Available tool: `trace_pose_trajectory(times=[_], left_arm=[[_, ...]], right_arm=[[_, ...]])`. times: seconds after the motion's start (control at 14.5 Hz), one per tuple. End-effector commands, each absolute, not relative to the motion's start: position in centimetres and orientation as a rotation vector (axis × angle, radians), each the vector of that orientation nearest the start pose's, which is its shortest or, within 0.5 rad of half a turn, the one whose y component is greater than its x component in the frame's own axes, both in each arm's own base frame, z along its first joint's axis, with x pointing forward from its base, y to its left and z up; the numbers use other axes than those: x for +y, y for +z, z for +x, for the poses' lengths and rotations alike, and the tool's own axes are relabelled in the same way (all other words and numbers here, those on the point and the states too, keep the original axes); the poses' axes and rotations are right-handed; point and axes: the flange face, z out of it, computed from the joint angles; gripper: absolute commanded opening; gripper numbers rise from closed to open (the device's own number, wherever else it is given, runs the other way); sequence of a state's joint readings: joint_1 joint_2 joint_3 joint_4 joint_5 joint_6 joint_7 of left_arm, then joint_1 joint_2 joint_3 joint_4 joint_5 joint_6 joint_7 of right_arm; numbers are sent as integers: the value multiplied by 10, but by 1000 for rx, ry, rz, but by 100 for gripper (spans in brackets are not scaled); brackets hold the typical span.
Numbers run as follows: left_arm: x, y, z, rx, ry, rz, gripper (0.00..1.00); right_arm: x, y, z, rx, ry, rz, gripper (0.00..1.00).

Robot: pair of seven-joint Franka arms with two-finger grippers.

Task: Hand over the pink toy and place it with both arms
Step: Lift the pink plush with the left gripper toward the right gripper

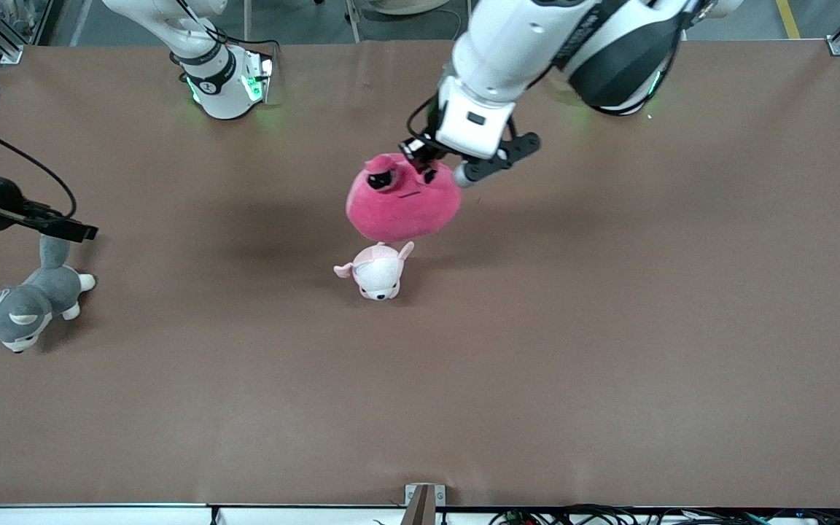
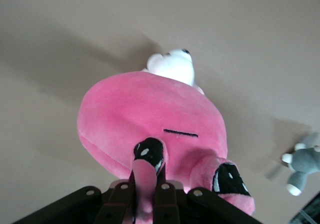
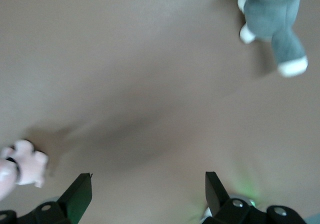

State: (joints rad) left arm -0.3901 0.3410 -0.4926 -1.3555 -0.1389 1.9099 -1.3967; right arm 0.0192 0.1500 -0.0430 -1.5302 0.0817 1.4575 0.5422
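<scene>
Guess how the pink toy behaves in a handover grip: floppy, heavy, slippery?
Probably soft: the left gripper is shut on a pinched fold of the pink toy, and the body sags below it. Likely light, since that small pinch carries it. Plush fabric should not slip, but it may swing as the open right gripper takes it.

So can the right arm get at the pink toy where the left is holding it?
Probably yes. The pink toy hangs from the shut left gripper above the table, body exposed below the fingers. The right gripper is open over the grey plush dog, nothing between.
</scene>
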Motion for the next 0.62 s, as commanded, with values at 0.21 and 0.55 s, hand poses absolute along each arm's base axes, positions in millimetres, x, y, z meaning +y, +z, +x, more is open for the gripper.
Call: trace_pose_trajectory(times=[0.21, 0.55], left_arm=[[-537, 554, 438, -965, 363, -3340, 2], [-544, 549, 432, -964, 377, -3329, 2]], right_arm=[[139, 584, 529, 1345, 411, -2783, 100], [248, 576, 499, 1562, 350, -2677, 100]])
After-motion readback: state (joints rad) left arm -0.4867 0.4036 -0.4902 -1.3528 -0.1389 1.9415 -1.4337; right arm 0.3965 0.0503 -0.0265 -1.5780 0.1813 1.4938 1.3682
